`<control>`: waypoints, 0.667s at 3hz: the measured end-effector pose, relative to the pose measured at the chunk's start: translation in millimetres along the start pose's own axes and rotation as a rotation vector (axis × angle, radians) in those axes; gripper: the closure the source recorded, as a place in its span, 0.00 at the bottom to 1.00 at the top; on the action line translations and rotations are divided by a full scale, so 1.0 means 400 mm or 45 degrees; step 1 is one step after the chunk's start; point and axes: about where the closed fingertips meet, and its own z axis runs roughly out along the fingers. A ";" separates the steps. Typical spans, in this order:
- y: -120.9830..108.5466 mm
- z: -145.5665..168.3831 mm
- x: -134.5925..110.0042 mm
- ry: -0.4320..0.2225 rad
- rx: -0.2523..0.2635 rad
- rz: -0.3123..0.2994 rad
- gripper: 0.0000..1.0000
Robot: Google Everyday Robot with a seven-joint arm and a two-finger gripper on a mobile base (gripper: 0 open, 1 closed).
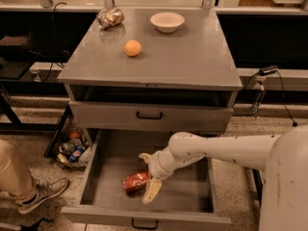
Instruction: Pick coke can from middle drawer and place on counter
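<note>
The coke can [133, 182] lies on its side on the floor of the open middle drawer [89, 176], left of centre. My gripper [146, 178] is down inside the drawer at the can's right end. It is open, with one cream finger [145, 157] behind the can and the other [152, 191] in front of it. I cannot tell if the fingers touch the can. My white arm [226, 148] reaches in from the right. The counter [192, 52] is the grey cabinet top above.
On the counter are an orange [132, 47], a white bowl [167, 21] and a mottled silver can [110, 18]. The drawer above [149, 115] is shut. A person's leg and shoe [33, 196] and a basket of packets [72, 148] are at the left.
</note>
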 end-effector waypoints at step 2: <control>-0.012 0.038 0.011 0.024 0.038 -0.028 0.00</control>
